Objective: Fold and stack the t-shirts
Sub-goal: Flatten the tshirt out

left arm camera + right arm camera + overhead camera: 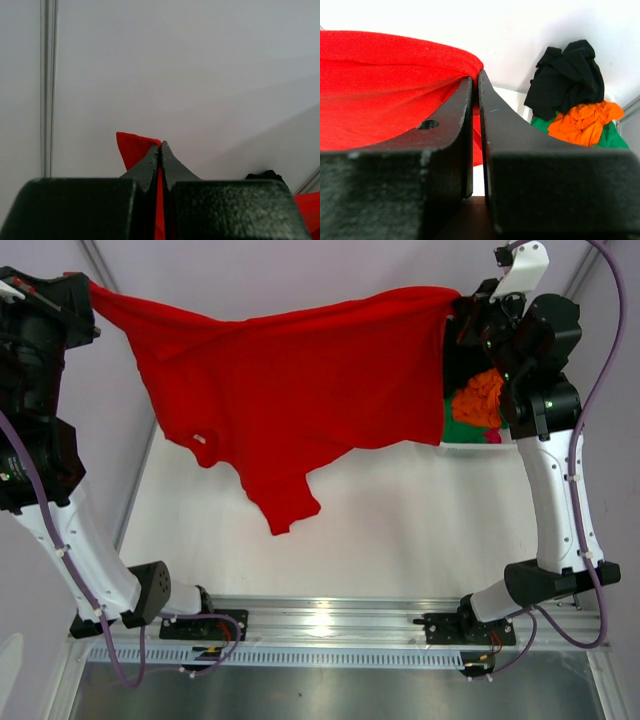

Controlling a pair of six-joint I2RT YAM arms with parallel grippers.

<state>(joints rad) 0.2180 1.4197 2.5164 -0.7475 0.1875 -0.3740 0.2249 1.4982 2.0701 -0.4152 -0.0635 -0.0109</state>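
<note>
Now aloft: the red t-shirt [300,390] hangs spread between the two hands, above the counter [400,540].
Left hand [160,145]: pressed together on one corner of the red t-shirt. A strip of red runs down the slit between its fingers, and a small red flap sticks out past the tips on the left side.
Right hand [476,82]: pinching the opposite end of the same shirt. The hem folds over the tip of one finger and goes down into the narrow gap between the two.
Upper edge of the cloth: it runs from the left hand at the far left to the right hand at the far right and dips in the middle.
Lower edge of the cloth: it hangs uneven, with a sleeve drooping on the left and a longer point of cloth lower down near the middle. Whether that point touches the counter cannot be told from above.
Pile at far right: other shirts lie bunched together just beside the right hand, behind the red cloth's right end.
Black t-shirt [567,77]: crumpled, at the top of that pile.
Orange t-shirt [582,122]: crumpled, directly under the black one and touching it.
Green t-shirt [612,139]: beneath the orange one, showing on both sides of it.
White basket [470,447]: only a strip of its rim shows below the pile.
</note>
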